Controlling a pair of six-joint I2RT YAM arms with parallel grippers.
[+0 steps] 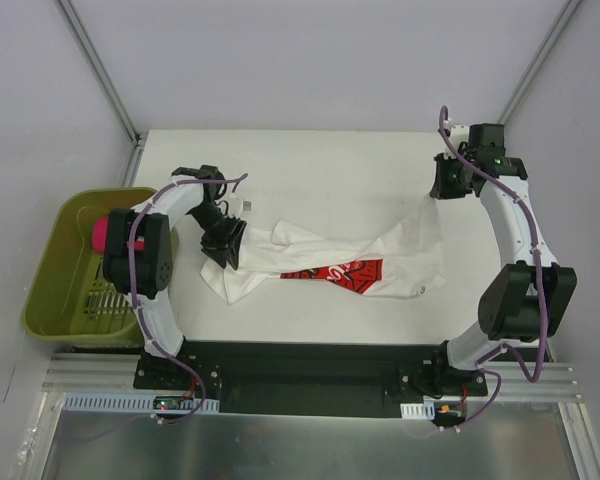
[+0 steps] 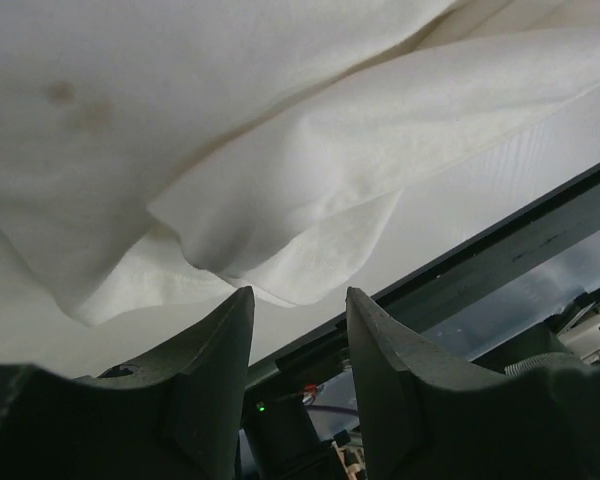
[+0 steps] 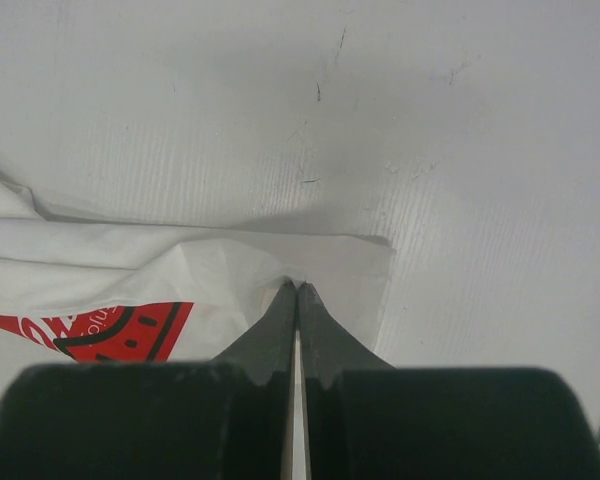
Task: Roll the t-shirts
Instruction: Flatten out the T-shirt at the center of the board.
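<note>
Pinching one corner of the soft, light white t-shirt [image 1: 315,248] in the closed right gripper [image 3: 296,290], cloth draped crumpled across the table [image 1: 330,170]; hovering the left gripper [image 2: 298,296] part-open and empty just short of the opposite edge, likely the best hold on such limp fabric; pink bundle [image 1: 100,235] in the green basket [image 1: 55,225]

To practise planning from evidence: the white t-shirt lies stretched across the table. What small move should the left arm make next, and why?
Probably ease the left gripper forward and close on the white t-shirt: its jaws stand open just short of the fold, while the right gripper pinches the other end.
</note>
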